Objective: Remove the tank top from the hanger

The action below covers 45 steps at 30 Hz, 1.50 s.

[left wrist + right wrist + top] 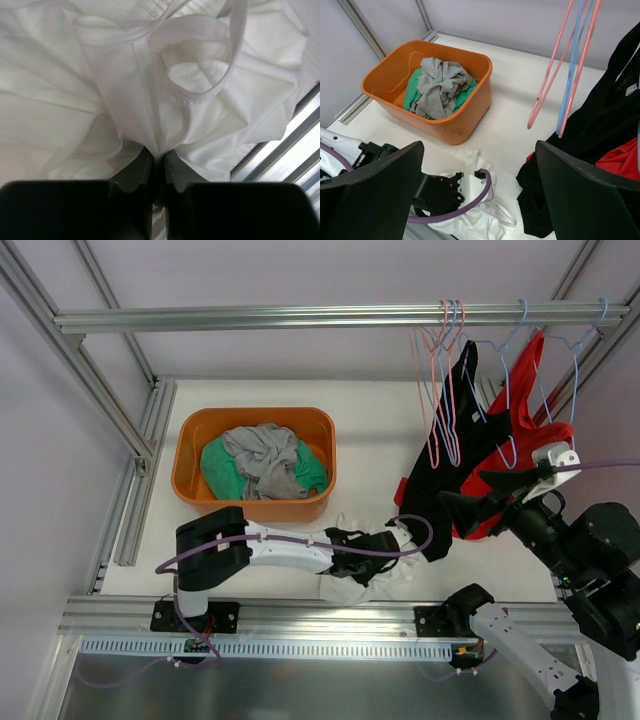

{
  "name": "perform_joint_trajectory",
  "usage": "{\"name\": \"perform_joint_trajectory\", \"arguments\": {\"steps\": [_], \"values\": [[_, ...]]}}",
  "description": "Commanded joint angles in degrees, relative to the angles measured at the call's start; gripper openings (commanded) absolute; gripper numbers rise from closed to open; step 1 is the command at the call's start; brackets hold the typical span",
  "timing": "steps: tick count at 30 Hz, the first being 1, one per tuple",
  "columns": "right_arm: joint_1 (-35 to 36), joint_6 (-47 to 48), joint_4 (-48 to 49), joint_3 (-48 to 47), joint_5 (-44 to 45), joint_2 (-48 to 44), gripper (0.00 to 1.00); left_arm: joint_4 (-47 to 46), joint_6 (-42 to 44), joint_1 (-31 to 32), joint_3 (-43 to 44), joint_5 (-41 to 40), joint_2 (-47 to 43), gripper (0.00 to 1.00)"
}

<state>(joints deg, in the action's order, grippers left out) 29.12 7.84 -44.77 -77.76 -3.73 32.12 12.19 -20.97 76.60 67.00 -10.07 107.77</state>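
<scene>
Left pincer [159, 167] clenched on the white tank top [150, 90], bunched at lower centre of the top view on the worktop [370, 420]. Right pincer [479, 150] spread wide, holding nothing. Its wrist view catches a small tag [632, 89] on the black garment [605, 120], writing unreadable.

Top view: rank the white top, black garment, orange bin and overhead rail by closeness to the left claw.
1. white top, pinched in the left claw.
2. black garment, hanging just to the right.
3. orange bin, back-left.
4. overhead rail, far back.
</scene>
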Motion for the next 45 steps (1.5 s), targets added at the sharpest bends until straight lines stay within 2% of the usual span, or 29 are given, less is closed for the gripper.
{"name": "perform_joint_trajectory", "arguments": {"steps": [1, 5, 11, 17, 18, 21, 25, 26, 28, 29, 31, 32, 36, 40, 45], "values": [[0.14, 1.39, 1.53, 0.41, -2.16, -2.84, 0.99, 3.8, -1.7, 2.32, -0.47, -1.35, 0.61, 0.0], [0.14, 1.83, 2.06, 2.25, 0.02, -4.78, 1.0, 6.7, -1.7, 3.03, -0.56, -7.05, -7.46, 0.0], [0.14, 1.57, 3.9, 4.63, 2.4, -7.41, 0.99, 10.48, 0.66, 2.94, 0.84, -18.22, -26.34, 0.0], [0.14, 1.3, 5.49, 5.33, 3.38, -8.3, 0.99, 15.23, 7.68, 2.33, 10.06, -32.46, -32.88, 0.0], [0.14, 1.22, 5.66, 5.25, 3.38, -8.3, 0.99, 17.41, 8.66, 1.37, 13.91, -36.39, -32.88, 0.0], [0.14, 1.04, 5.75, 5.16, 3.2, -7.95, 0.99, 18.66, 12.79, -1.7, 19.37, -40.55, -33.76, 0.0], [0.14, 0.78, 5.84, 5.33, 3.38, -7.86, 1.0, 19.1, 12.54, -13.55, 22.29, -34.34, -35.69, 0.0], [0.14, 0.78, 5.84, 5.33, 3.38, -7.77, 1.0, 19.19, 10.97, -18.37, 22.38, -31.88, -36.57, 0.0], [0.14, 1.13, 5.93, 5.25, 5.55, -7.16, 0.99, 19.98, 8.07, -23.31, 21.68, -29.76, -37.62, 0.0], [0.06, 1.3, 6.01, 5.25, 5.75, -6.81, 1.0, 20.07, 4.92, -28.73, 21.16, -26.09, -38.76, 0.0], [0.14, 1.31, 5.93, 5.25, 5.92, -5.41, 1.0, 20.33, 1.83, -35.08, 18.26, -21.86, -39.65, 0.0], [0.14, 1.3, 5.93, 5.33, 5.58, -4.97, 1.0, 20.42, -0.54, -41.55, 17.21, -15.75, -39.82, 0.0], [0.14, 0.87, 6.89, 5.86, 4.43, -3.38, 0.99, 20.33, -5.12, -53.18, 10.89, -7.89, -37.64, 0.0], [0.14, 0.78, 8.21, 6.48, 4.34, -2.33, 1.0, 20.16, -11.01, -60.94, 5.6, -2.25, -31.94, 0.0], [0.14, 0.86, 8.65, 6.21, 1.97, 0.13, 1.0, 20.33, -13.21, -63.41, 2.35, 0.84, -24.27, 0.0]]}}
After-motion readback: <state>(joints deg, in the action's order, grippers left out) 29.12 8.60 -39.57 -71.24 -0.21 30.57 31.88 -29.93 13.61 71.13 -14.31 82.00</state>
